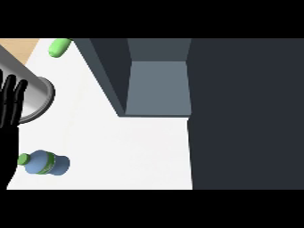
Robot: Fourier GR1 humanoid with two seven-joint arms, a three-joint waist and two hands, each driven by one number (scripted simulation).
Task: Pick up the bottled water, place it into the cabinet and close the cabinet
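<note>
The bottled water (45, 163) stands upright on the white counter (134, 151) at the lower left; it is blue with a green cap and green band, cap pointing up. My left hand (2, 111) rests at the left edge, fingers straight and pointing up, just left of the bottle and not touching it. The dark cabinet (158, 84) stands at the top centre with its inside showing, and its door (253, 111) fills the right side of the view. My right hand does not show.
A grey metal pot or pan (32, 95) sits at the left, partly behind my left hand. A green object (59, 47) lies at the counter's far edge, top left. White counter stretches between the bottle and the cabinet.
</note>
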